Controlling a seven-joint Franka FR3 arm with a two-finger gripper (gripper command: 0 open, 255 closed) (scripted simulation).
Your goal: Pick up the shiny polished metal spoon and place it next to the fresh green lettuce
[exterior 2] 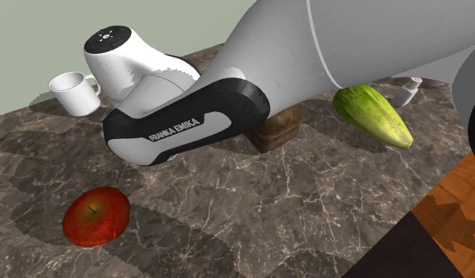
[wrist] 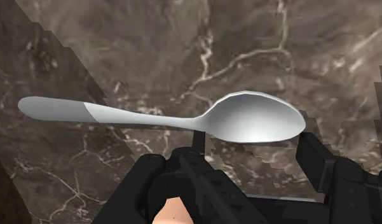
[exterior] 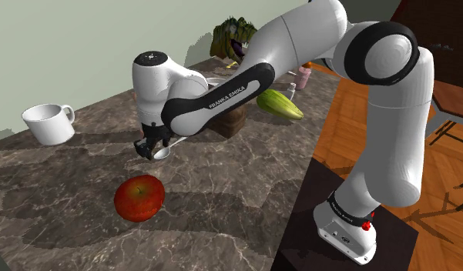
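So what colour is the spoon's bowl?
The spoon bowl is plain light grey, clearest in the wrist view.

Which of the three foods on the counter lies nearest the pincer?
The red apple, close by the pincer; the green cucumber and the leafy lettuce lie much farther back along the counter.

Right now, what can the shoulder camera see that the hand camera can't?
Shoulder view, not wrist view: the white mug, red apple, cucumber, lettuce and the arm. Wrist view, not shoulder view: the spoon with its whole long handle. Both: the spoon's bowl, the black gripper and the dark marbled counter.
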